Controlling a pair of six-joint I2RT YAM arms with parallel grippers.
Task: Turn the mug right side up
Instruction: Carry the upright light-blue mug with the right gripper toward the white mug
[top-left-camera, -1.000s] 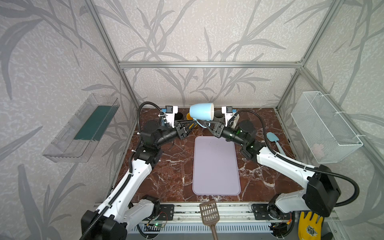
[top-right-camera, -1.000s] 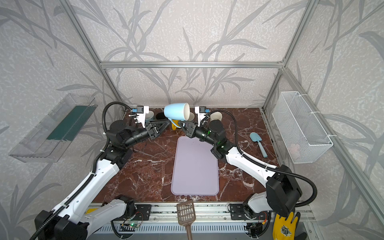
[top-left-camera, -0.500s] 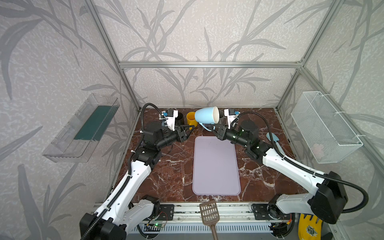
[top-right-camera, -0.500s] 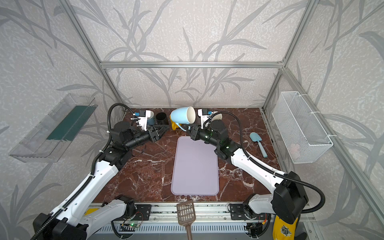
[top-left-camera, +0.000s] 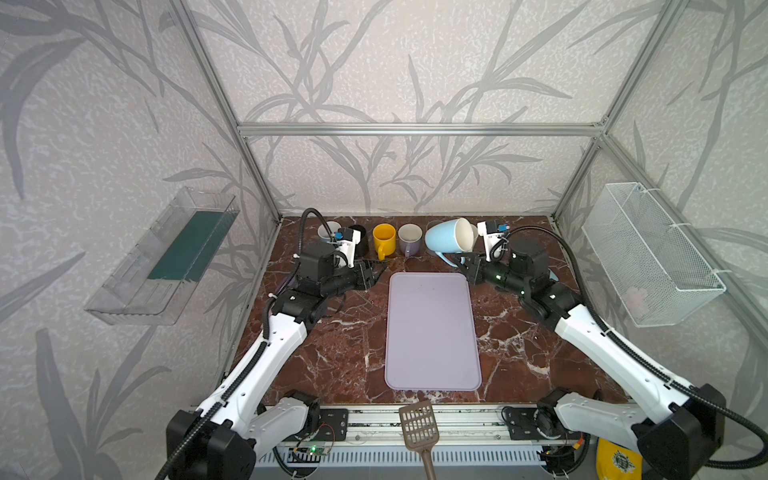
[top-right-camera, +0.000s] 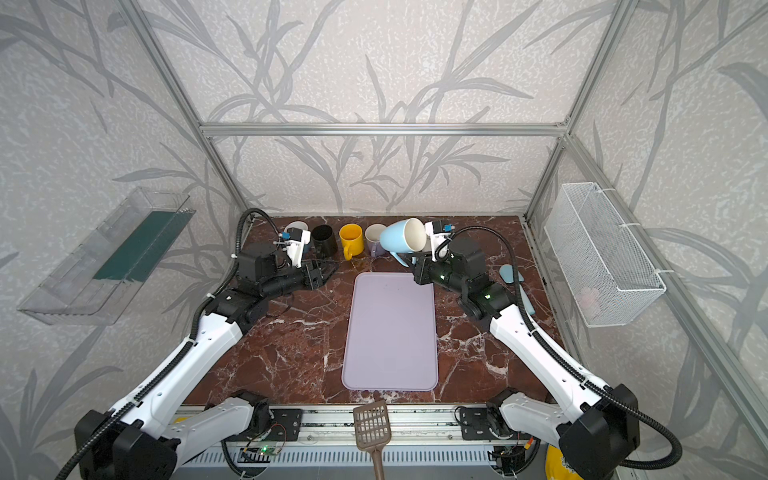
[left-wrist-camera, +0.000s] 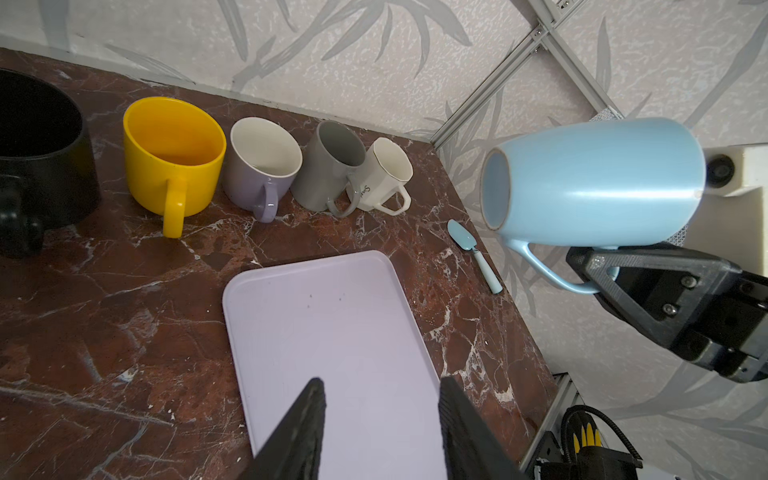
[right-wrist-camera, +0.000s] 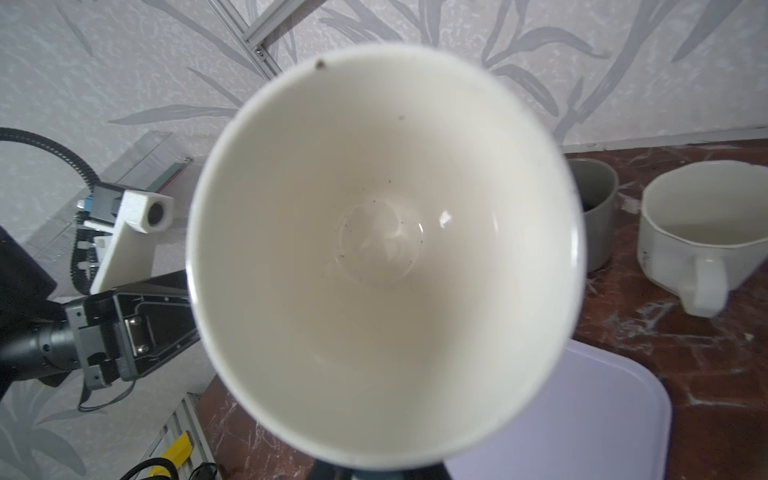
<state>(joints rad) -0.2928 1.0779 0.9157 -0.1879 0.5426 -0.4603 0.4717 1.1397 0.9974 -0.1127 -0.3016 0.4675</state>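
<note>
**A:** Start wide. What is on the marble tabletop (top-left-camera: 332, 353)?

**B:** The lavender tray (top-left-camera: 432, 332) lies bare in the middle. A row of upright mugs stands along the back wall, the yellow mug (top-left-camera: 383, 241) among them. Both arms reach toward that back edge.

**A:** And the light blue mug (top-left-camera: 446, 243)?

**B:** It is in the air near the tray's far right corner, clear of tray and table. It lies on its side with its mouth toward the right arm and tipped a little upward. The right wrist view looks straight into its cream inside.

**A:** What differs from a second ago?

**B:** It has travelled right, away from the left arm, and its mouth has swung up from level. So the turn is under way, roughly half done by my reckoning. The base must still drop beneath the rim before the mug can be set down.

**A:** Who holds it?

**B:** The right gripper (top-left-camera: 464, 266) does, pressed together on the handle (left-wrist-camera: 544, 272), which hangs under the body. The left gripper (left-wrist-camera: 381, 384) is spread with nothing between its fingers, and sits just left of the tray's far corner.

**A:** Any worry?

**B:** A pinch on the handle alone could let the mug swing as it rotates.
</note>
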